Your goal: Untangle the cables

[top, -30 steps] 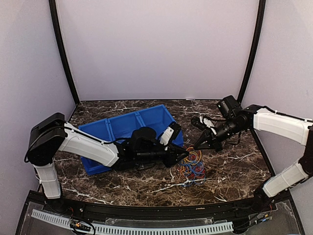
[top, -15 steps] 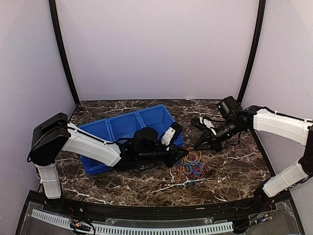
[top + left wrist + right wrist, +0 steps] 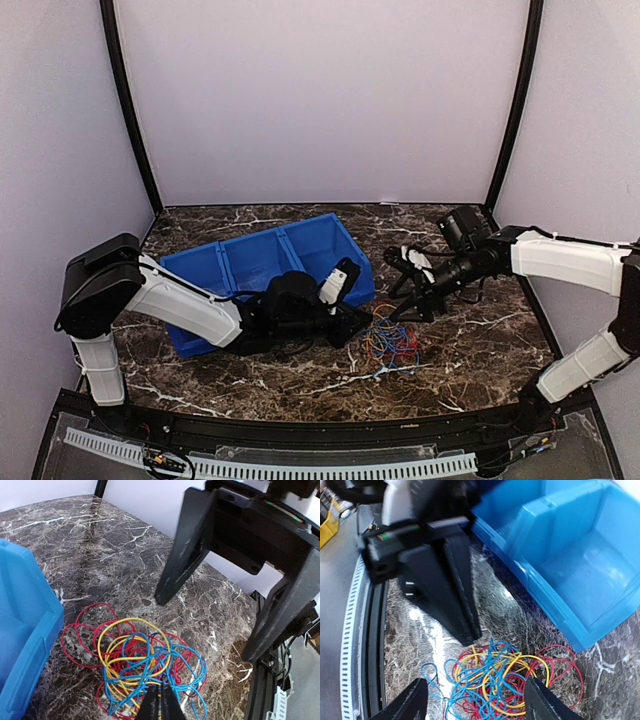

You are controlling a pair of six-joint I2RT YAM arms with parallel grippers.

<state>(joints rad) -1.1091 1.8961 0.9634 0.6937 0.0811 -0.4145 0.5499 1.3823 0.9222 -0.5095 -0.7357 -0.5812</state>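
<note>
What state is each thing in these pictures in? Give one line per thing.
cables, red, blue and yellow strands tangled in one pile on the table beside the bin
blue bin, upright, nothing in the compartments that show
left pincer, shut, tips pinching strands at the edge of the pile
right pincer, open wide, poised over the pile, holding nothing

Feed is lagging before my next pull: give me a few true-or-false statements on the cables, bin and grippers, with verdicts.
1. The cables lie in the bin. False: they lie on the table beside it.
2. The right gripper is open. True.
3. The left gripper is open. False: its jaws are shut, at the cables' edge.
4. Red, yellow and blue cables are tangled together. True.
</note>
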